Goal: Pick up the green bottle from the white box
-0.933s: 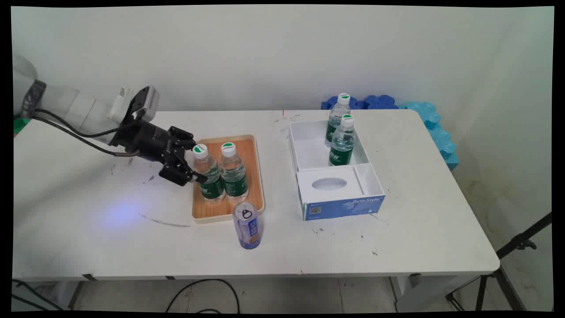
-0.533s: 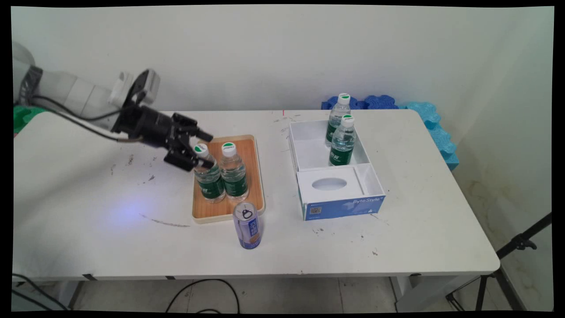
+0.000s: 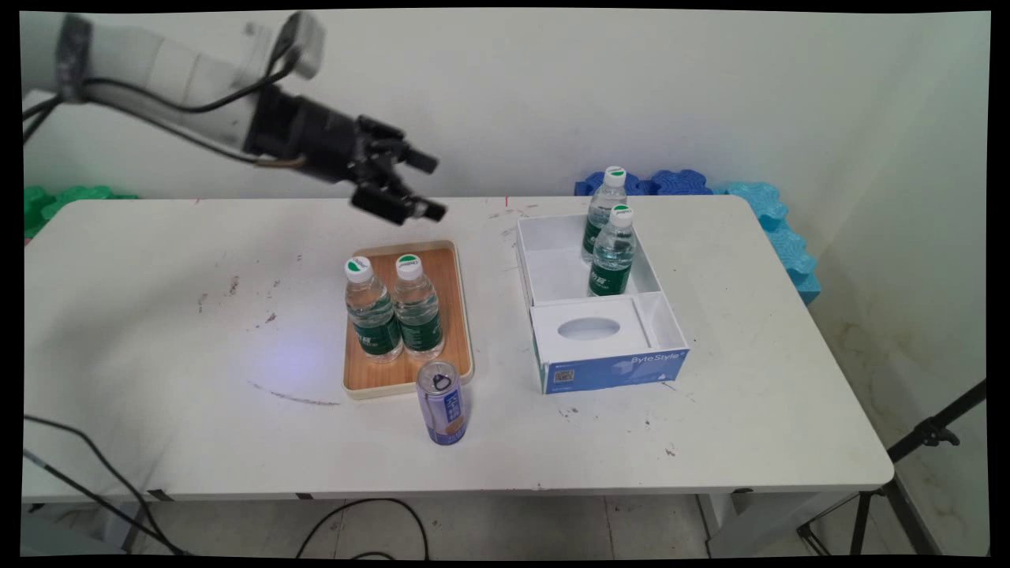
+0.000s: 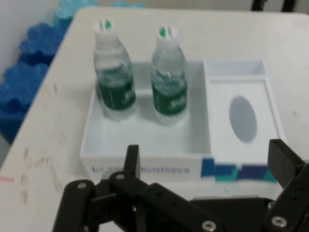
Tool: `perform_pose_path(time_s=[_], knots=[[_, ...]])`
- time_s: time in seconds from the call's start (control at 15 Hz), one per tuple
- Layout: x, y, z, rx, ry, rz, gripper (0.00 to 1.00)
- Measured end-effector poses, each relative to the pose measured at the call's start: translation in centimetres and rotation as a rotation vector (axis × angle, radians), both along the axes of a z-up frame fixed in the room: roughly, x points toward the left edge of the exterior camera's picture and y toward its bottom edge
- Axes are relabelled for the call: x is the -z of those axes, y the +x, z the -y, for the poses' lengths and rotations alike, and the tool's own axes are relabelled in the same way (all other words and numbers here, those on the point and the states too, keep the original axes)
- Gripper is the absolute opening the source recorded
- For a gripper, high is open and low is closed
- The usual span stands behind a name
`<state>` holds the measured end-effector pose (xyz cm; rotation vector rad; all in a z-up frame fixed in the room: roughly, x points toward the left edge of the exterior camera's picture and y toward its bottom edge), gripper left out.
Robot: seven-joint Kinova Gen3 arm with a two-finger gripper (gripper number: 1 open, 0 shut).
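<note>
The black two-finger gripper [image 3: 430, 185] hangs high above the white table [image 3: 158, 331], up over the far end of the rectangular wooden tray with a cream rim [image 3: 456, 315]; its fingers are spread apart with nothing between them, and the hand view shows the same wide gap [image 4: 205, 164]. Nearest below it stand two clear plastic water bottles with green labels and white caps, side by side and touching on the tray: the left bottle [image 3: 369, 312] and the right bottle [image 3: 416, 309], both upright; just off the tray's near edge stands a blue and silver drink can [image 3: 443, 404], upright on the table, its top leaning into view. To the right, well apart from the tray, sits the white open box with a blue front panel [image 3: 615, 367] [image 4: 145, 170]; two more green-labelled bottles stand upright in its far compartment, the rear one [image 3: 601, 213] [image 4: 112, 72] and the front one [image 3: 612, 254] [image 4: 169, 77]; its near compartment holds a white insert with an oval hole [image 3: 588, 328] [image 4: 242, 119]. Blue foam pieces [image 3: 757, 213] lie beyond the table's far right corner.
</note>
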<state>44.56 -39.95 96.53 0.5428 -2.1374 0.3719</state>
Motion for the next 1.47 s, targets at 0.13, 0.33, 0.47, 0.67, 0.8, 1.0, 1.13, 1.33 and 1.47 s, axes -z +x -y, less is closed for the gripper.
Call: perform_pose_path(time_s=[0.13,0.33,0.47,0.67,0.8,1.0,1.13,1.33,1.47], knots=[[-0.4,-2.2,1.3,-0.01,-0.007,-0.001,1.0],[0.2,-5.3,3.3,-0.026,0.001,0.002,1.0],[1.5,-8.0,5.2,-0.037,0.015,0.005,1.0],[3.2,-10.8,7.4,-0.046,0.035,0.012,1.0],[4.7,-12.9,9.2,-0.052,0.053,0.022,1.0],[6.2,-14.7,10.9,-0.062,0.076,0.036,1.0],[7.0,-15.6,11.7,-0.066,0.09,0.044,1.0],[8.1,-16.8,12.7,-0.068,0.109,0.053,1.0],[8.8,-17.7,13.4,-0.069,0.119,0.055,1.0]])
